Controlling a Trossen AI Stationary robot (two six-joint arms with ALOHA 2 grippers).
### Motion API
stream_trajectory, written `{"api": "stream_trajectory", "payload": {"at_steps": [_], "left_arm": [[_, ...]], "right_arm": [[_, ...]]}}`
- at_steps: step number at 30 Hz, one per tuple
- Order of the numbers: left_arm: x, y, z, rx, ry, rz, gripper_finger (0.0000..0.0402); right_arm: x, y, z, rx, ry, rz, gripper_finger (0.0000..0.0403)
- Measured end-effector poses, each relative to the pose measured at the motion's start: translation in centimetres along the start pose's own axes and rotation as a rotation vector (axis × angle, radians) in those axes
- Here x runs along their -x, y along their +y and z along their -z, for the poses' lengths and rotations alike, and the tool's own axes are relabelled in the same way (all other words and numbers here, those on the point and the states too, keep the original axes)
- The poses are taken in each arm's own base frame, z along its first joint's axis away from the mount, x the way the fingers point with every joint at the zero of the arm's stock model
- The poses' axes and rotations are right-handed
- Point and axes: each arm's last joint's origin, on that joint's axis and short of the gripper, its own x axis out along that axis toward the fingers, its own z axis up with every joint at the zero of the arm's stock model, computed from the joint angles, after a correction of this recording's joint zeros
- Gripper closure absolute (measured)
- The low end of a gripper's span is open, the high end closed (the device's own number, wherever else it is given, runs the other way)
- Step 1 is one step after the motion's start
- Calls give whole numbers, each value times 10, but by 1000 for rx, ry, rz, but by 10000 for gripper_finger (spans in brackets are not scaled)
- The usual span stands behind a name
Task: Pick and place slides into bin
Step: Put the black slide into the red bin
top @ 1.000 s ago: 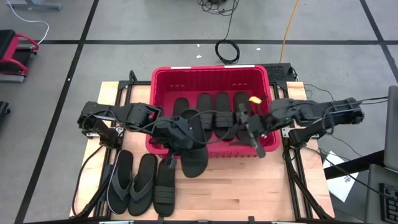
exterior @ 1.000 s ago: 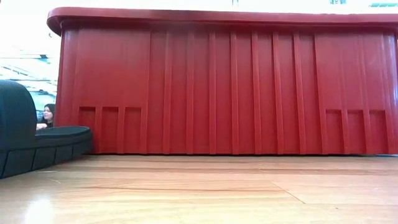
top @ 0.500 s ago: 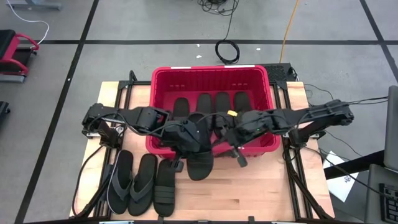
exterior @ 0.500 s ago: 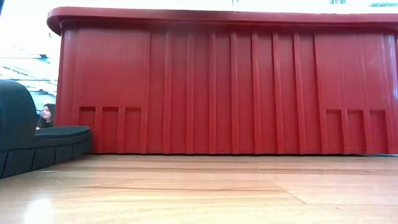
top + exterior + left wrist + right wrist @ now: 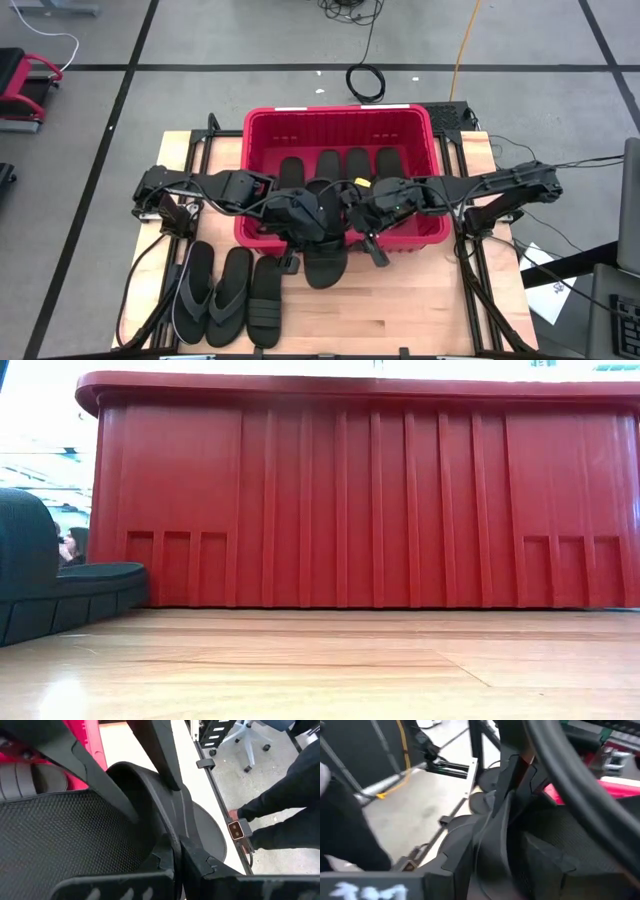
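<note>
Carefully, with the left gripper (image 5: pixel 312 232) clamped on the ribbed-strap slide (image 5: pixel 324 262) at the red bin's (image 5: pixel 340 113) near wall, the right gripper (image 5: pixel 362 232), fingers apart beside it, should grip before lifting over the rim.

You can count eight sandals from above. Four sandals (image 5: pixel 338 167) lie side by side inside the one red bin (image 5: pixel 262 132). One sandal (image 5: pixel 325 262) is up at the front wall of the bin, where the two arms meet. Three more sit in a row on the table: two flip-flops (image 5: pixel 211 290) and one sandal with a wide strap (image 5: pixel 265 306). There are two grippers, the left gripper (image 5: pixel 300 235) and the right gripper (image 5: pixel 368 232). There is one wooden table (image 5: pixel 400 300).
</note>
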Motion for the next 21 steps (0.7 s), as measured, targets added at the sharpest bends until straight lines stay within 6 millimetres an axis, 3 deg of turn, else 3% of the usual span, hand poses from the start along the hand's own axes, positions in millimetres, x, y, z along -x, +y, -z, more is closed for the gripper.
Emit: {"api": "stream_trajectory", "payload": {"at_steps": [8, 15, 21], "left_arm": [[0, 1, -1, -16, -5, -6, 399], [2, 1, -2, -55, -20, -18, 384], [20, -5, -2, -104, -63, -122, 313]], "right_arm": [[2, -3, -2, -32, -17, -51, 388], [15, -5, -6, -47, -44, -53, 397], [38, -7, -13, -62, -98, -24, 400]]}}
